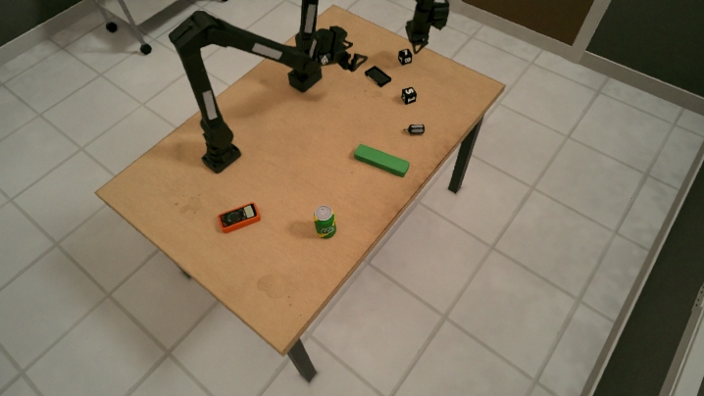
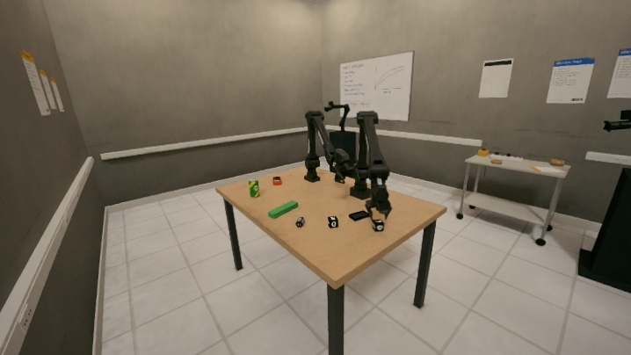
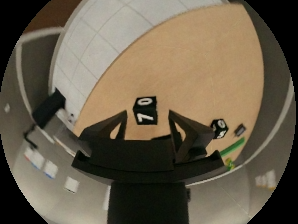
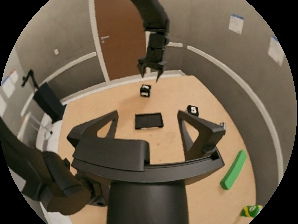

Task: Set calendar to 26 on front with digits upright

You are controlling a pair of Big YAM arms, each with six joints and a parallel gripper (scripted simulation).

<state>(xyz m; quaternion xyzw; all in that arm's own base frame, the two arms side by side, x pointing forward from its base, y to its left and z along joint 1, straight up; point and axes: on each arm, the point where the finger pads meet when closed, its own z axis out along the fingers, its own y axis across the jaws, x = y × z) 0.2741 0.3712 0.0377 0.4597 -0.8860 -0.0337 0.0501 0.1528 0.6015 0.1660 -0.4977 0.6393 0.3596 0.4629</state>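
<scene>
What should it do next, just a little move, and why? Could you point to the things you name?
Probably lower the left claw (image 1: 418,48) (image 3: 147,113) (image 4: 149,80) around the cube showing 7 and 0 (image 3: 145,111): the claw is open above it, roughly lined up, and the tray (image 1: 377,75) (image 4: 149,121) has no cube yet.

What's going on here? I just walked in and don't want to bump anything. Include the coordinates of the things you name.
The left gripper (image 1: 418,48) (image 3: 147,113) hovers open over a number cube (image 1: 405,57) (image 3: 145,110). The right gripper (image 1: 358,61) (image 4: 147,113) is open and holds nothing. The second cube (image 1: 408,95) (image 4: 193,110) sits on the table too, so the tray (image 1: 377,75) (image 4: 149,121) is empty and 26 isn't set.
</scene>
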